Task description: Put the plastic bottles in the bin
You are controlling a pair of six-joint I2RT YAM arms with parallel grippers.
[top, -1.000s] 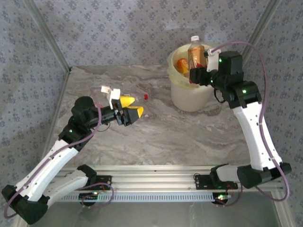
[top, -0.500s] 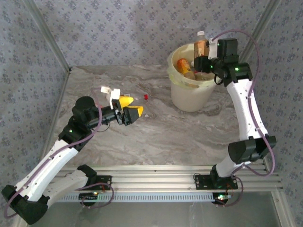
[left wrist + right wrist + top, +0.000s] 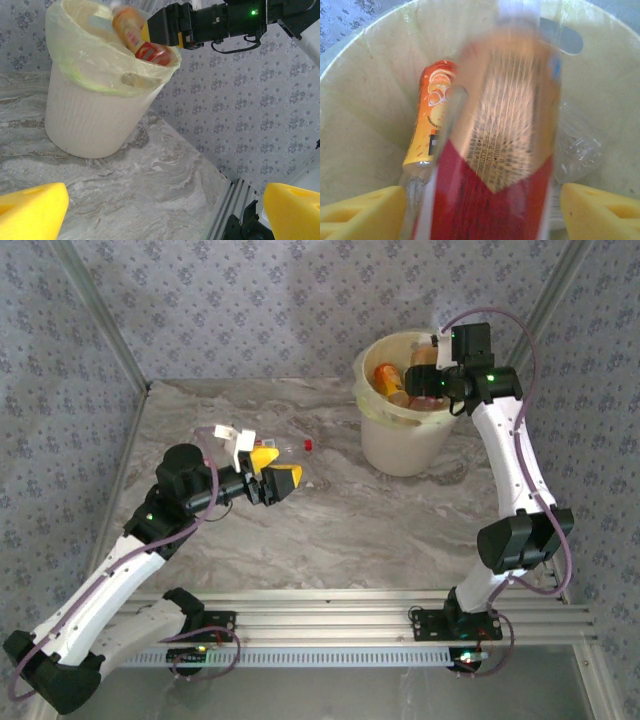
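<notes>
Big change is over at the bin [image 3: 400, 450]: a second ago the right arm was holding a bottle upright above the rim, and now it's swung out over the mouth. The right end effector [image 3: 420, 380] has let go, with its pads spread either side and a gap showing. The red-label bottle [image 3: 505, 130] is blurred and tipped, so I reckon it's dropping in next to the orange bottle [image 3: 427, 115]. That's one more done. The left end effector [image 3: 272, 478] hasn't budged. It's still spread wide and empty, high above the red-cap bottle [image 3: 288, 448] lying on the counter [image 3: 400, 530]. That's probably the next pick.
</notes>
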